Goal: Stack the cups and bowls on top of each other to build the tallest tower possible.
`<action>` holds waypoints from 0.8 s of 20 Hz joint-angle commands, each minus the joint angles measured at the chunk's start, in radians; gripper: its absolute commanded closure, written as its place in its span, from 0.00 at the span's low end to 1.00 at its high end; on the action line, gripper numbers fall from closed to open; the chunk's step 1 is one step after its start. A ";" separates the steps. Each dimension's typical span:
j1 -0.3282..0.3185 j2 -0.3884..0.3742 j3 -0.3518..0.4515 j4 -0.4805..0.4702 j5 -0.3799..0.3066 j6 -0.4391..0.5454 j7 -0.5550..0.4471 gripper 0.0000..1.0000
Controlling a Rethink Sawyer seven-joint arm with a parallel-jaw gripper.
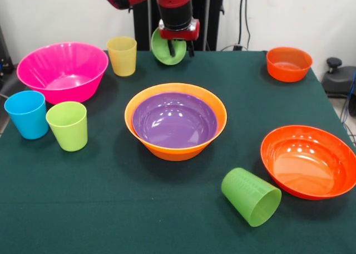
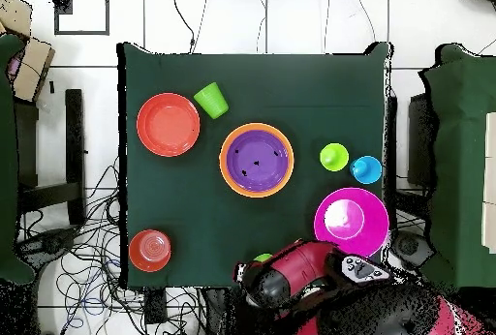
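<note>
Front view, ordered from the near edge of the table (image 1: 111, 209) to its far edge. Nearest, the darker green cup (image 1: 251, 196) is shown lying on its side, mouth turned toward the near right corner, just beside the wide shallow red-orange bowl (image 1: 309, 161). At mid-table the large orange bowl (image 1: 176, 120) is seen upright with the purple bowl (image 1: 174, 120) nested inside it; these two form the tower so far. To the left, the blue cup (image 1: 26, 114) and the lime green cup (image 1: 68, 125) stand upright side by side, with the large pink bowl (image 1: 62, 71) behind them. Farther back, the yellow cup (image 1: 122, 55) is upright, and the small orange bowl (image 1: 288, 63) sits at the far right. At the far edge, the small green bowl (image 1: 167, 47) is tilted, on edge, its rim between the open fingers of the gripper (image 1: 177, 47). The tower lies nearer the camera than the tilted bowl, almost directly in front of it; the bowl is judged to need levelling before nesting.
</note>
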 commanded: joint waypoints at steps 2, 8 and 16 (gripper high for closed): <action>0.002 -0.020 0.086 -0.009 -0.016 0.102 -0.208 0.00; -0.001 -0.063 0.103 0.022 0.014 0.122 -0.204 0.00; 0.006 -0.049 0.104 0.013 0.002 0.117 -0.192 0.00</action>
